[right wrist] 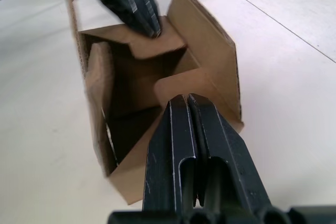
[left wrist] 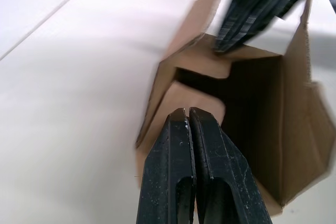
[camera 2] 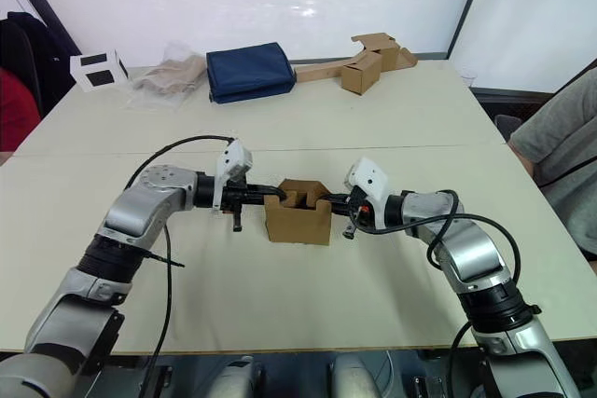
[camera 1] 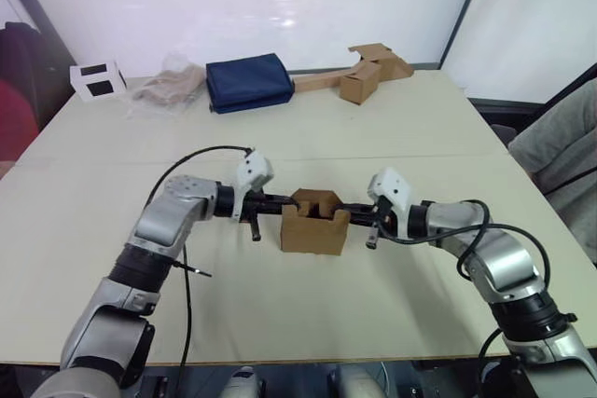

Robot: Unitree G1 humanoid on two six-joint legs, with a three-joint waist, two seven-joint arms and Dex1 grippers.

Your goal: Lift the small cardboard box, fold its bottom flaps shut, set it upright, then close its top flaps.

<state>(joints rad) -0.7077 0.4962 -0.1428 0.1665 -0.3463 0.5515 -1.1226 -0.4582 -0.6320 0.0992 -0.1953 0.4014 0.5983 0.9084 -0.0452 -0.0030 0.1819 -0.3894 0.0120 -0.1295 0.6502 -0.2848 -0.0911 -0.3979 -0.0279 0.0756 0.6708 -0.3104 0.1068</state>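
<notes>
Left gripper (left wrist: 188, 116): fingers pressed together, holding nothing, their tips resting on the near side flap of the box's open end.
Right gripper (right wrist: 186, 103): likewise closed and empty, pushing the opposite side flap inward from the other side.
Small cardboard box (camera 1: 314, 223): stood on the table (camera 1: 280, 323) between the two grippers, open end up, both side flaps (right wrist: 181, 85) bent partly inward; the taller flaps remained upright.
Step in hand: by my reading, tucking the end flaps in; whether these were the bottom or top ones I could not tell.
Doing it well: press both sides evenly so the box did not slide or tip, and push the small flaps down level before folding a tall one over them.
Far table: blue folded cloth (camera 1: 248, 82), a white box with black squares (camera 1: 97, 80) and joined cardboard pieces (camera 1: 366, 74) lay well apart from the work.
</notes>
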